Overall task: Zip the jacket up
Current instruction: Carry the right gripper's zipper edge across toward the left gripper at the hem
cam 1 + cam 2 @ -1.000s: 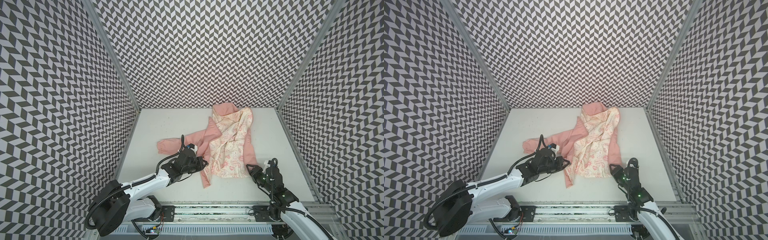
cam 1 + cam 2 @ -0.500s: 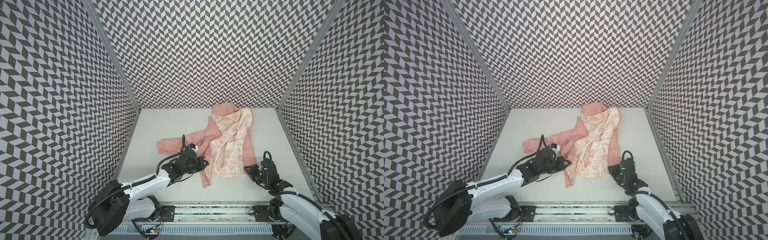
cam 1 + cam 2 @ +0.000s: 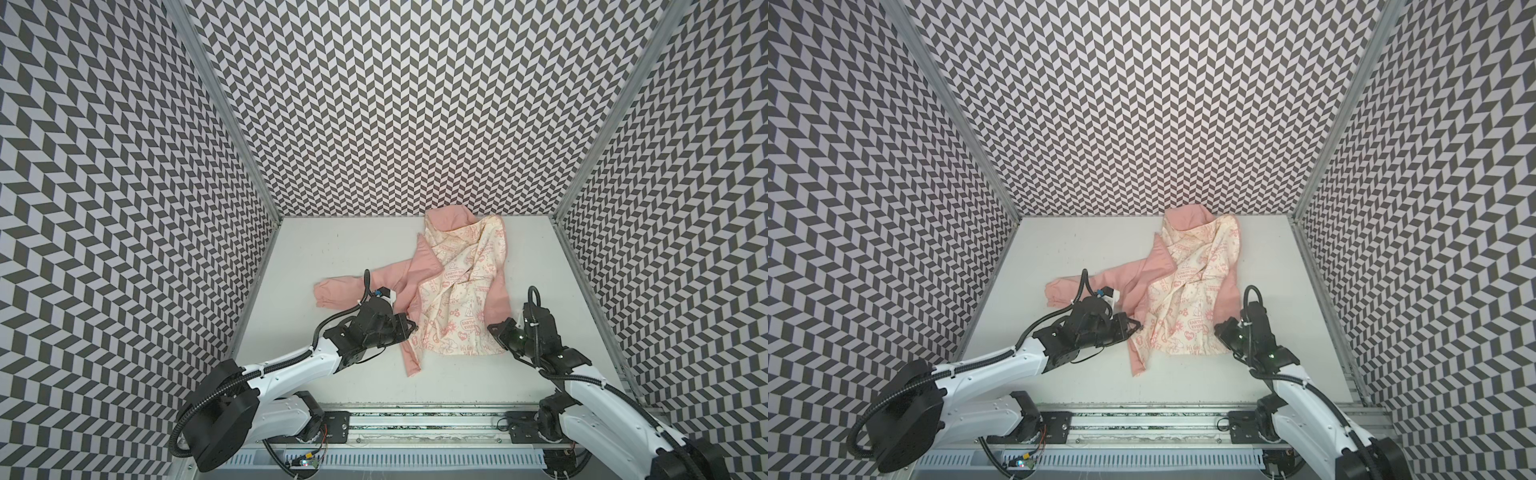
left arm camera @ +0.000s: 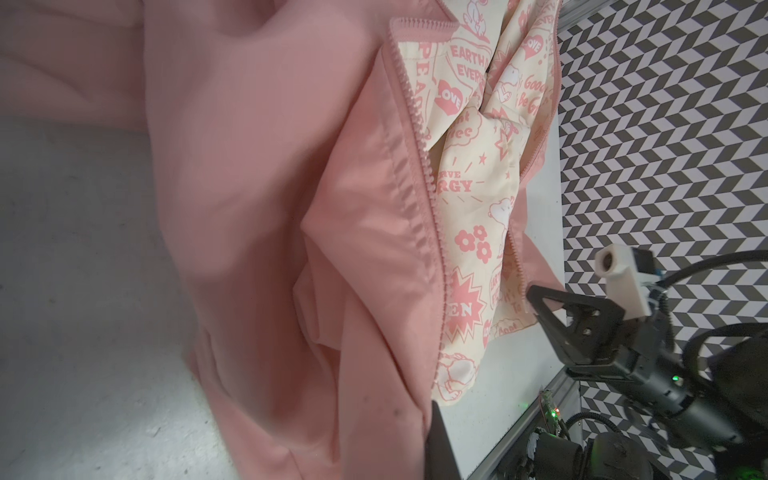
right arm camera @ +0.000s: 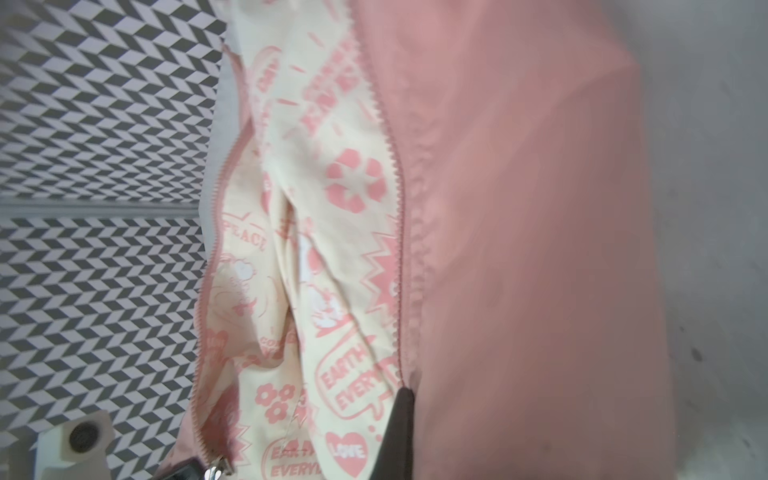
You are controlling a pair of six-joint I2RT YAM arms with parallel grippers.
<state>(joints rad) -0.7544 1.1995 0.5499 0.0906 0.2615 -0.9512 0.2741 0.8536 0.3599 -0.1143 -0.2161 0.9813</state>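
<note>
You just clamped the right pincer (image 3: 493, 332) on the jacket (image 3: 457, 291) at 4 o'clock; the left pincer (image 3: 410, 327) stayed clamped at 8, so both edges were secured

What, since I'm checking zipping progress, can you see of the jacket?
The jacket is thin salmon-pink fabric with cream lining printed in pink words and hearts. It lies crumpled, unzipped, lining up, on the white table, one sleeve stretched leftward. The left gripper and right gripper each pinch a zipper edge near the hem.

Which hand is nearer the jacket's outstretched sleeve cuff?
Left. The left hand grips the jacket near the hem, on the outstretched sleeve's side; the right hand grips it on the opposite side, farther off.
</note>
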